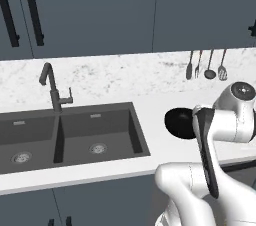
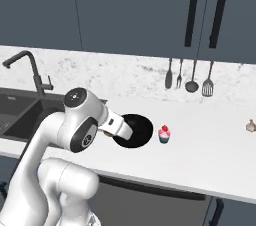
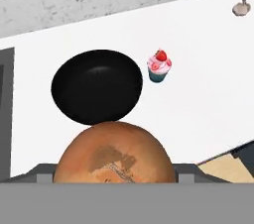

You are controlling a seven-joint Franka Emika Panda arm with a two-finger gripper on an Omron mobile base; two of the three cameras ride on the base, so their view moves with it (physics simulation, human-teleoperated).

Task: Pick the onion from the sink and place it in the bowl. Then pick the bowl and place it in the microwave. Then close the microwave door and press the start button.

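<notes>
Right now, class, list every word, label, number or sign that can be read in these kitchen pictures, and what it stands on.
None: no readable text anywhere.
Onion: darker skin marks, no letters.
Cupcake: plain, no label.
Bowl, sink, cabinets: unmarked.

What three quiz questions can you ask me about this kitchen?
1. True or false: the bowl on the counter is empty.
2. Which thing stands nearest the bowl? A: the cupcake. B: the faucet. C: the hanging utensils.
3. Fill in the gap: the gripper holds the ____ above the counter.

Key: 1 true; 2 A; 3 onion.
</notes>
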